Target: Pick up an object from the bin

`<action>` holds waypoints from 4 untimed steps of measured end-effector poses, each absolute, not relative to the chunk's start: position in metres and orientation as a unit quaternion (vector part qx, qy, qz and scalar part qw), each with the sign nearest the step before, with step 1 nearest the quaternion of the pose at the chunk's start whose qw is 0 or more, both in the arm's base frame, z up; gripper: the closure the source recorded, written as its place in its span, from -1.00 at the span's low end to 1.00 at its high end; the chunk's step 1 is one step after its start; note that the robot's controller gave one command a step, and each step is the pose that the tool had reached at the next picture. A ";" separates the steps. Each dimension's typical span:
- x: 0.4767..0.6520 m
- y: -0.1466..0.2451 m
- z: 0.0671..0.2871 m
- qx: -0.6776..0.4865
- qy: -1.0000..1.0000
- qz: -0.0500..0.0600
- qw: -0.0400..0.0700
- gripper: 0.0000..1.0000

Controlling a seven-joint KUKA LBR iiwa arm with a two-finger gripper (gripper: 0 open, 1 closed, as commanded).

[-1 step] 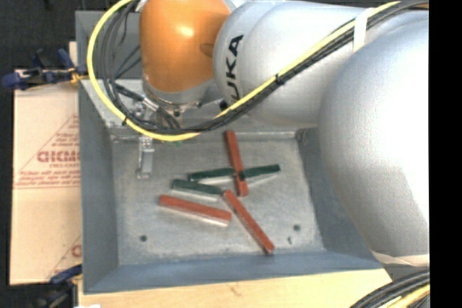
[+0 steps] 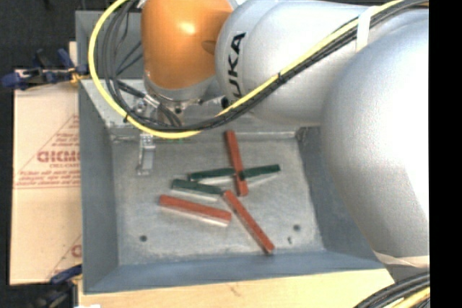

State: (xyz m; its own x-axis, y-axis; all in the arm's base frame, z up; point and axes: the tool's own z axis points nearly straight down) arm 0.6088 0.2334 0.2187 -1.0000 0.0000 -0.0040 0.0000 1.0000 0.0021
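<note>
Grey bin (image 2: 97, 227) | red sticks: 3, front-left red stick (image 2: 193, 210), front-right red stick (image 2: 249, 221), rear red stick (image 2: 236, 162) crossing long green stick (image 2: 253, 171) | green sticks: 2, incl. short green stick (image 2: 196, 186) | jaws: far-left, over bare floor, apart from the sticks, open or closed cannot tell | arm (image 2: 303, 47) lettering reads "UKA"

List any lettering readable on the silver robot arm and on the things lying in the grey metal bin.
"UKA": black letters running up the silver robot arm; anything before them is hidden behind the yellow cable.
Red and green flat sticks in the grey metal bin: no lettering visible.
</note>
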 end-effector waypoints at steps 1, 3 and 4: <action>0.601 0.194 0.160 -0.039 0.999 0.001 0.004 -1.00; 0.576 0.125 0.131 -0.061 0.998 0.000 0.002 -1.00; 0.562 0.121 0.089 0.024 1.000 0.001 0.002 -1.00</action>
State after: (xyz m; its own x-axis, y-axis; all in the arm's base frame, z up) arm 0.5625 0.1215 0.0893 -0.9988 0.0486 -0.0043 0.0486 0.9988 0.0017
